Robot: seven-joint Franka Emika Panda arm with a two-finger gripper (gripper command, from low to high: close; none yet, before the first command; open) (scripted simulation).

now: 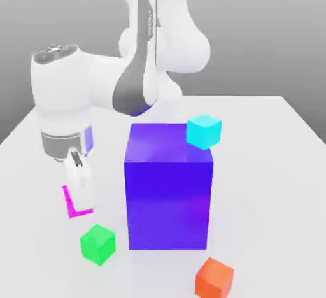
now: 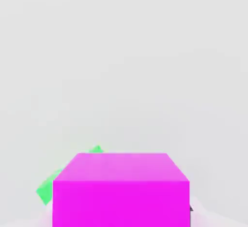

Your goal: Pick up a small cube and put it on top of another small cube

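The small magenta cube [image 1: 72, 204] sits between the gripper's [image 1: 79, 191] white fingers [image 1: 85, 185], at the exterior view's left, near the front of the white table [image 1: 280, 163]. The fingers cover most of it there, leaving a magenta edge and corner showing beside and below them. In the hand view the same cube [image 2: 121, 189] is close up, its top face and one side face plain magenta. The jaws are drawn in narrow and grip the magenta cube. Whether the cube rests on the table or is slightly off it cannot be told.

Just nearer the camera than the held cube, a green cube [image 1: 97, 244] stands on the table; a sliver of it [image 2: 46, 190] also peeks out past the magenta cube in the hand view. To the exterior view's right of the gripper stands a large blue-violet block [image 1: 169, 195], much taller than the small cubes. A cyan cube [image 1: 204, 131] lies on the block's top face at its far right corner. An orange cube [image 1: 214, 278] rests on the table near the front, right of the block's base. The arm [image 1: 137, 67] reaches from the back over to the left.
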